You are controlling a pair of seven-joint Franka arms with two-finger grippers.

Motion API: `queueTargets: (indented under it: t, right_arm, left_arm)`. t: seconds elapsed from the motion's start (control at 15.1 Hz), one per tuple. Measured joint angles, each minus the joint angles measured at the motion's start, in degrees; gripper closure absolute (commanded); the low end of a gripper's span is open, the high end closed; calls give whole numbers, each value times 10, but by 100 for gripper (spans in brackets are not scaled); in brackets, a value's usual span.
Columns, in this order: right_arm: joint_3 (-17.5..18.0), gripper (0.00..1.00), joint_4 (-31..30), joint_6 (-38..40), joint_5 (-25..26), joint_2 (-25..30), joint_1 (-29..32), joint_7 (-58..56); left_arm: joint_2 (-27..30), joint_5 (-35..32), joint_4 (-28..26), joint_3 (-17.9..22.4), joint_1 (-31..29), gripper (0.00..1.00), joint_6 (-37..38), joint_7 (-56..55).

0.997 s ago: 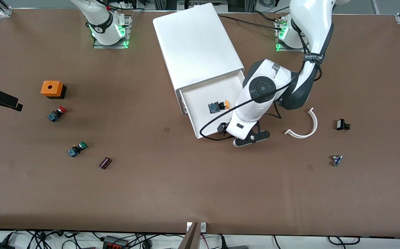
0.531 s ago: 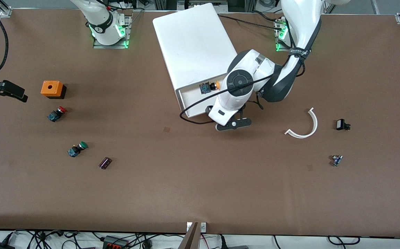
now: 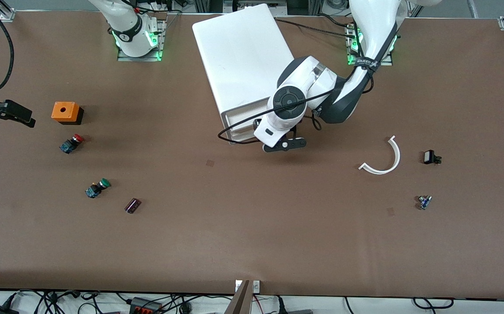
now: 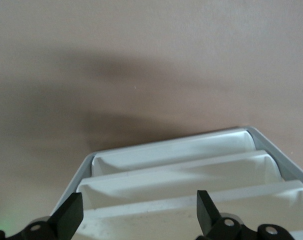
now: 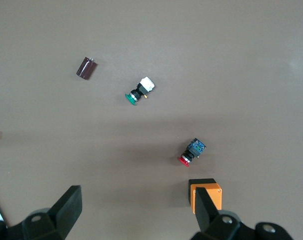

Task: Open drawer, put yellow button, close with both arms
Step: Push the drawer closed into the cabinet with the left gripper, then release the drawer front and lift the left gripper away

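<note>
The white cabinet [image 3: 243,56] stands between the two arm bases, its front facing the front camera. Its top drawer [image 3: 240,114] sits pushed in, flush with the two lower ones. The yellow button is hidden. My left arm's hand [image 3: 278,126] rests against the cabinet front. In the left wrist view my left gripper [image 4: 137,201] is open, both fingers side by side along the top drawer's front lip [image 4: 156,220], gripping nothing. My right gripper [image 3: 23,117] hangs open and empty over the right arm's end of the table; it also shows in its own wrist view [image 5: 136,195].
Near the right gripper lie an orange box [image 3: 66,112], a red-capped button [image 3: 71,143], a green-capped button [image 3: 97,188] and a dark cylinder [image 3: 132,205]. Toward the left arm's end lie a white curved strip [image 3: 385,158], a small black part [image 3: 430,157] and a small blue part [image 3: 424,202].
The left arm's hand has moved toward the cabinet with the drawer sliding in before it. The yellow button went out of sight inside. The right gripper has shifted only slightly.
</note>
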State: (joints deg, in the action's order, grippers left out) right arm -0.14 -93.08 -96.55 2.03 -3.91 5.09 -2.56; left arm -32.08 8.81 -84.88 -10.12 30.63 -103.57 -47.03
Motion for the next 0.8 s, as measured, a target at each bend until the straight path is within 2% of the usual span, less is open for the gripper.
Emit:
queueTargets:
  t: [0.8]
  right_arm:
    - [5,0,0,0,0,0,-4,-2]
  left_arm:
    - [0,5,-2,-17,1,0,34,0]
